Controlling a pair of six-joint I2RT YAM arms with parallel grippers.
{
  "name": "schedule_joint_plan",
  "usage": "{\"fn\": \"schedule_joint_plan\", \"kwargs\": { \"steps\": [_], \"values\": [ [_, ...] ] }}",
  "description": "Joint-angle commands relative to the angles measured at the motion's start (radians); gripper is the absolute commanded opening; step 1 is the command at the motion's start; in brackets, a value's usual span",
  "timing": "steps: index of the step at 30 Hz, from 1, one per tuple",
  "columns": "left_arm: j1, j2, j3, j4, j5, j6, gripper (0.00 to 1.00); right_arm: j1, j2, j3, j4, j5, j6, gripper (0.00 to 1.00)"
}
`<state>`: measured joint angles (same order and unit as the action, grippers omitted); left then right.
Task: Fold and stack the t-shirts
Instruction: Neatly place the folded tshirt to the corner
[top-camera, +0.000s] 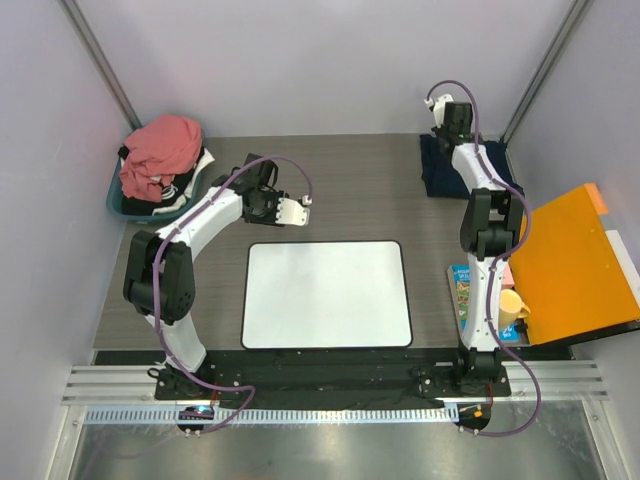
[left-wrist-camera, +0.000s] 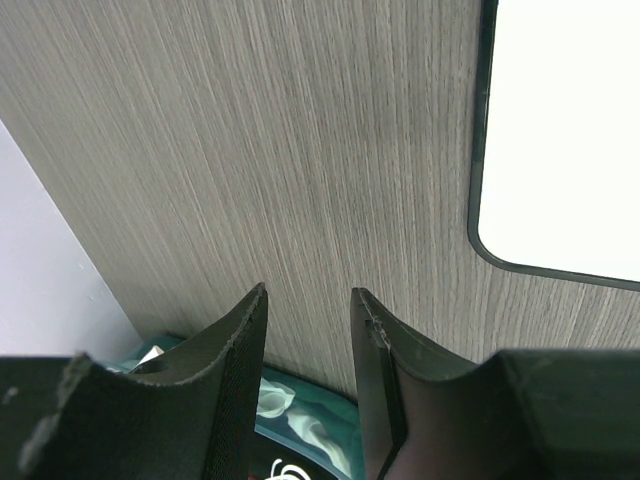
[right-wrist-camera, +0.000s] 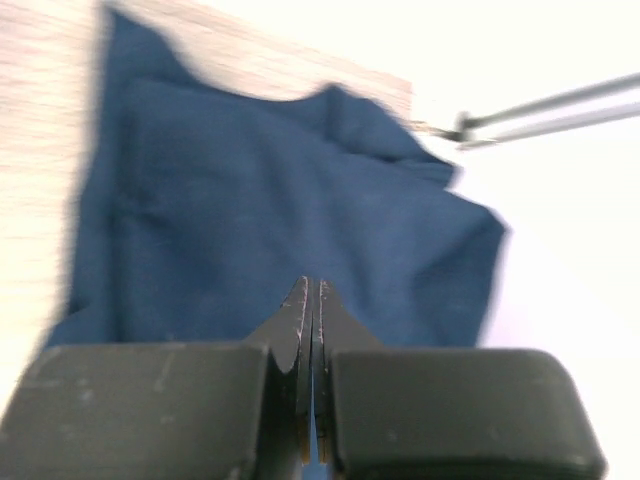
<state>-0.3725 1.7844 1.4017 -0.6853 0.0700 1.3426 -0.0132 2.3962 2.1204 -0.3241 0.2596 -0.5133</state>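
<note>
Right gripper (right-wrist-camera: 312, 288), pinched together and empty, is hovering over the navy t-shirt (right-wrist-camera: 250, 220) beyond the far-right corner of the white mat (top-camera: 326, 294). Left gripper (left-wrist-camera: 308, 300), parted and empty, is likely needing to fetch the pink t-shirt (top-camera: 160, 150) beyond the far-left corner.

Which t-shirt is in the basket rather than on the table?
The salmon-pink t-shirt, bunched up in the teal basket at far left. The navy t-shirt lies flat on the table at far right.

Left pincer (left-wrist-camera: 308, 295) half-open, left arm (top-camera: 190, 235) bent, right pincer (right-wrist-camera: 313, 285) closed, right arm (top-camera: 487, 215) outstretched
</note>
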Motion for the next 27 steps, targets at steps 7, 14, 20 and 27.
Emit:
{"fn": "schedule_joint_plan", "kwargs": {
  "steps": [7, 14, 20, 27],
  "values": [
    [0.009, -0.011, 0.04, -0.016, 0.004, 0.0, 0.4, 0.082, -0.009, -0.178, 0.14, 0.26, -0.381, 0.01],
    [0.012, -0.008, 0.043, -0.023, 0.013, 0.01, 0.4, 0.179, -0.014, -0.384, 0.172, 0.26, -0.453, 0.01],
    [0.018, -0.017, 0.039, -0.022, 0.016, 0.007, 0.39, 0.202, 0.064, -0.369, 0.131, 0.305, -0.41, 0.01],
    [0.027, -0.04, 0.006, 0.0, 0.03, 0.009, 0.39, 0.177, 0.067, -0.315, 0.108, 0.336, -0.384, 0.01]
  ]
}}
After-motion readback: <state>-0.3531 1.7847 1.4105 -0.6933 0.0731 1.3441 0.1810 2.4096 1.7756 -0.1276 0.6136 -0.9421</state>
